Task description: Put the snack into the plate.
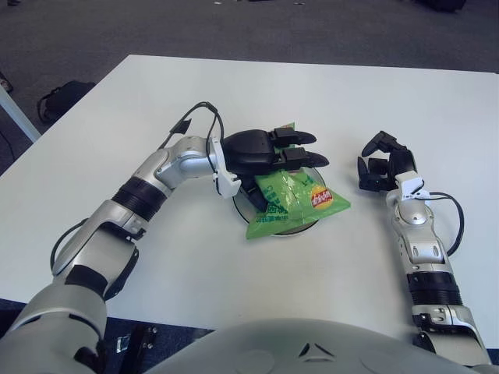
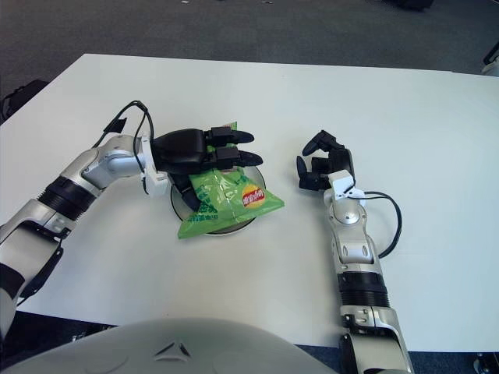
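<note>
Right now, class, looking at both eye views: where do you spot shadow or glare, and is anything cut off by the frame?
Left eye view: the left hand throws a soft shadow onto the snack bag, whose foil shows faint sheen; the table is evenly lit. Right eye view: the right hand casts only a small shadow, and the table's far right corner is cropped.

The snack bag (image 1: 292,199) is showing glossy, crinkled green foil or plastic. The plate (image 1: 243,204) under it is looking smooth and pale. The table (image 1: 374,101) is presenting a matt, smooth white top. Both hands, left (image 1: 269,149) and right (image 1: 382,164), are wearing black, hard-looking plastic; the forearms are gleaming like brushed silver metal.
</note>
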`<act>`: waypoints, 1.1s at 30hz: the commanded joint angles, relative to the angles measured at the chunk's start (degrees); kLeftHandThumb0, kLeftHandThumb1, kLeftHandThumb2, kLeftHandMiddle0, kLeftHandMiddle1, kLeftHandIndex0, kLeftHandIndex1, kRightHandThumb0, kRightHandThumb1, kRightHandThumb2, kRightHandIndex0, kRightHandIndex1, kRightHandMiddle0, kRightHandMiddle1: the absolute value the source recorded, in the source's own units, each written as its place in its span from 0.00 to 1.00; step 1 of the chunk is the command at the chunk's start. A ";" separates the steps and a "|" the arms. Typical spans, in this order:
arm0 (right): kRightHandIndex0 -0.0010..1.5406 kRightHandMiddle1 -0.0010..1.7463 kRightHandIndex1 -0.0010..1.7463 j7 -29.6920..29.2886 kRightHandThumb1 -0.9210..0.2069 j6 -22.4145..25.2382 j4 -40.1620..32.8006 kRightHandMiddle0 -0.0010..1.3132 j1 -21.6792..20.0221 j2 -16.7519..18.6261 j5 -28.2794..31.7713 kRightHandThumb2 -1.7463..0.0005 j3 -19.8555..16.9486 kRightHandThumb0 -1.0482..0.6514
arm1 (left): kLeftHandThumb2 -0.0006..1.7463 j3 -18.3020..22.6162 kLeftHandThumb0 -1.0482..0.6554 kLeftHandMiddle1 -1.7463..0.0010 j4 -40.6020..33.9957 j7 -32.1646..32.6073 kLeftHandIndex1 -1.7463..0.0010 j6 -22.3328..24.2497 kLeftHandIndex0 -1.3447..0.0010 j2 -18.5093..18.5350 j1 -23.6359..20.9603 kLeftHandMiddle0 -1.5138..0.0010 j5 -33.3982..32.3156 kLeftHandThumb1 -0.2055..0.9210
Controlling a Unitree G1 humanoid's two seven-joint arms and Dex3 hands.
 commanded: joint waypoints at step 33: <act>0.85 1.00 1.00 2.10 0.55 2.74 7.35 0.48 2.72 0.66 -2.09 0.24 3.50 0.33 | 0.10 11.40 0.00 1.00 9.73 -31.99 1.00 8.07 1.00 -6.56 -3.19 1.00 -31.71 0.96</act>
